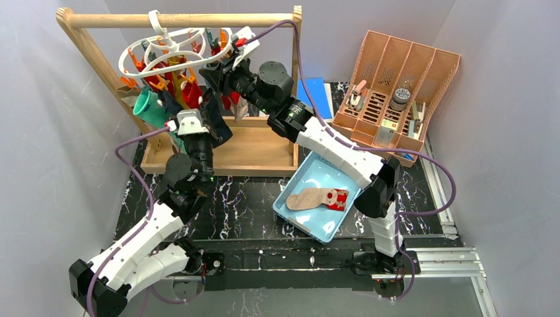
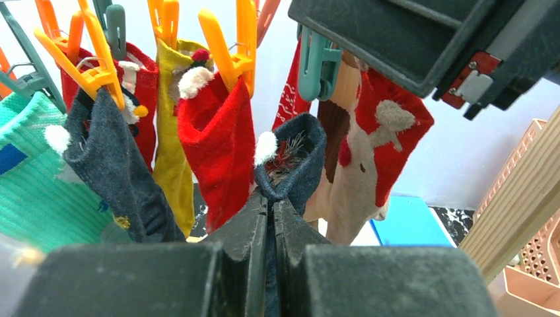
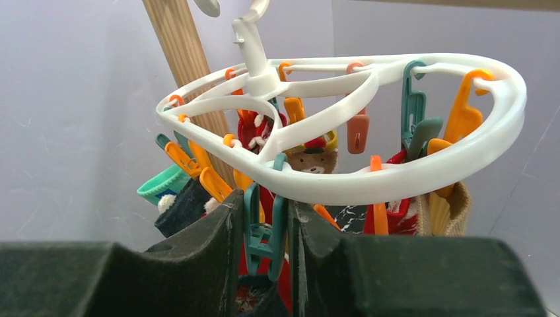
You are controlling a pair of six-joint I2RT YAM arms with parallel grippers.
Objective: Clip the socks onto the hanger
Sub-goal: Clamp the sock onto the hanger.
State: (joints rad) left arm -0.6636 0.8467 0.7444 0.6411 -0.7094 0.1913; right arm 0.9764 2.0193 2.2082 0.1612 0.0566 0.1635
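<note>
The white ring hanger (image 1: 173,51) hangs from the wooden rail, with red, mustard, navy and teal socks clipped under it. My left gripper (image 2: 271,206) is shut on a navy sock (image 2: 297,155) and holds its open cuff up just below a teal clip (image 2: 318,66). My right gripper (image 3: 265,214) is shut on that teal clip (image 3: 264,228), squeezing its handles under the hanger ring (image 3: 396,178). The navy sock's cuff (image 3: 261,300) shows below the clip. A beige and red sock (image 1: 317,198) lies in the blue tray (image 1: 310,173).
The light wooden rail frame (image 1: 191,21) stands at the back left on a wooden base (image 1: 254,152). A pink slotted organiser (image 1: 396,99) with small items stands at the back right. A blue block (image 1: 315,92) lies behind the right arm.
</note>
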